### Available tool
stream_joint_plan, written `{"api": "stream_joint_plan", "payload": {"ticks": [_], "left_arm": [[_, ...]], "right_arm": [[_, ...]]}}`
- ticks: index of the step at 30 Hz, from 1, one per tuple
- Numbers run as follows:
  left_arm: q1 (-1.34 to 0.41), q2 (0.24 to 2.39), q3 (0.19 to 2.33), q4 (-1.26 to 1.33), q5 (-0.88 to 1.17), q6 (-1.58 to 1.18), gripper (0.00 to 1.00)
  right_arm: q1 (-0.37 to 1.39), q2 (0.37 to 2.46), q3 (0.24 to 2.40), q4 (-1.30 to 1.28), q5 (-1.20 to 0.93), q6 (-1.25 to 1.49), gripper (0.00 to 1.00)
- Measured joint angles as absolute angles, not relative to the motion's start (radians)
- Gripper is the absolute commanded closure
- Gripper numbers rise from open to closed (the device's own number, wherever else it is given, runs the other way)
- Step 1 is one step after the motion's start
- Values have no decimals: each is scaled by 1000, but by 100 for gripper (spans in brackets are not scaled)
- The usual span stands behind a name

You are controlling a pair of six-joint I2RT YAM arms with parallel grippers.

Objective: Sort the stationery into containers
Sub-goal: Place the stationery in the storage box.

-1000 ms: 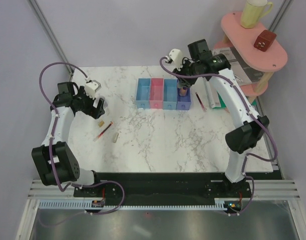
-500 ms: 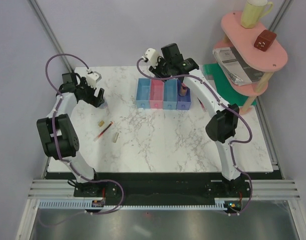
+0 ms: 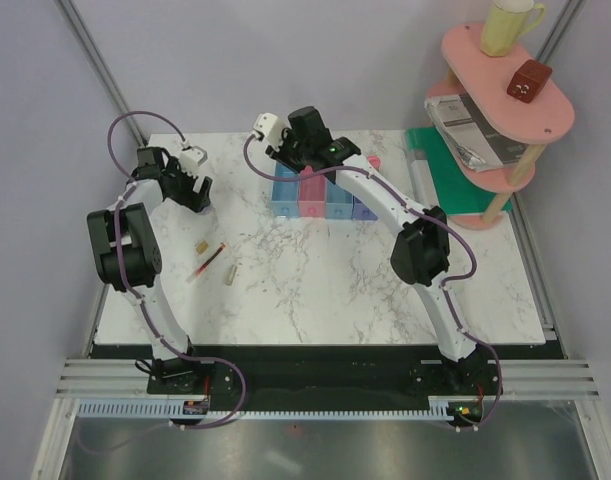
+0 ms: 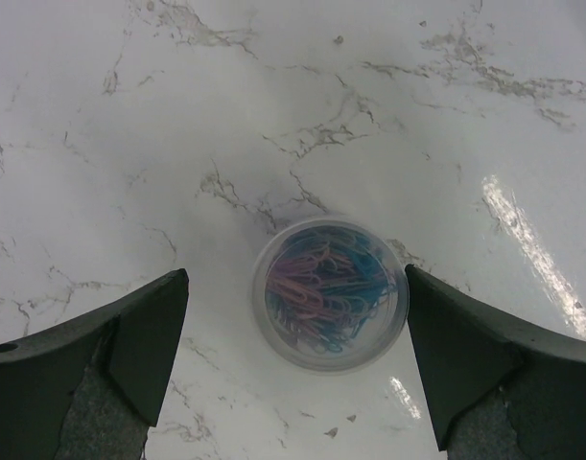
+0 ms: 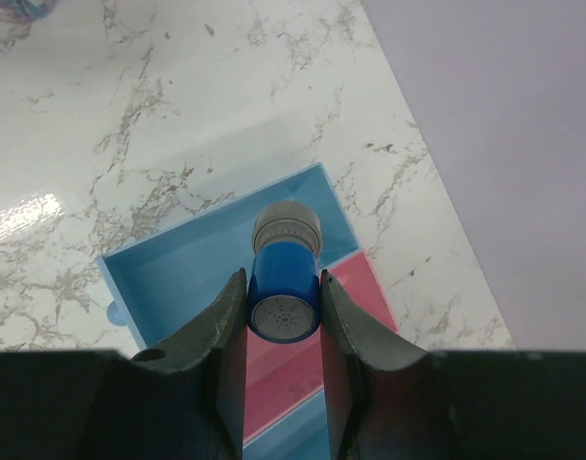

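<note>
Overhead view of a white marble table [image 3: 315, 290] with two robot arms. Nearest, well to the near-left of a row of four joined plastic bins [image 3: 287, 196], a thin red pen [image 3: 207, 262] and a short grey-brown stick [image 3: 231, 272] lie loose, not yet sorted.

Farther back, left of the row, the left gripper [image 4: 294, 278] has reached outward over the last second. Its jaws stand wide on either side of a clear round tub of coloured paper clips [image 4: 331, 292], touching nothing.

At the row itself, the right gripper [image 5: 283, 283] has swung from the purple-blue end to the blue end. It pinches a small blue cylinder with a grey cap [image 5: 285, 305], hanging over the blue bin [image 5: 192, 278] beside the pink-red bin [image 5: 360, 287] (the cylinder is not yet released). So one drop looks imminent and a second pickup is lined up.
</note>
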State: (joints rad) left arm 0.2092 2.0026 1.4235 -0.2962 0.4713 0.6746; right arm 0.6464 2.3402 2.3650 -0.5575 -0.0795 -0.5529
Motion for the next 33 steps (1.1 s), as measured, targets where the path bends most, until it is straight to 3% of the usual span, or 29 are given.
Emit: {"api": "stream_joint_plan", "payload": {"ticks": [12,22,33], "left_arm": [[177,2067,1464,-258,474,679,1],[170,2073,1452,-255,478,692,7],[171,2073,1421,-255,494,720,32]], "right_arm": [[644,2357,2250,-533,-83,-550,96],[646,2380,2236,-532,-99,-554,96],[667,2421,2222,-534,-101,-563,96]]}}
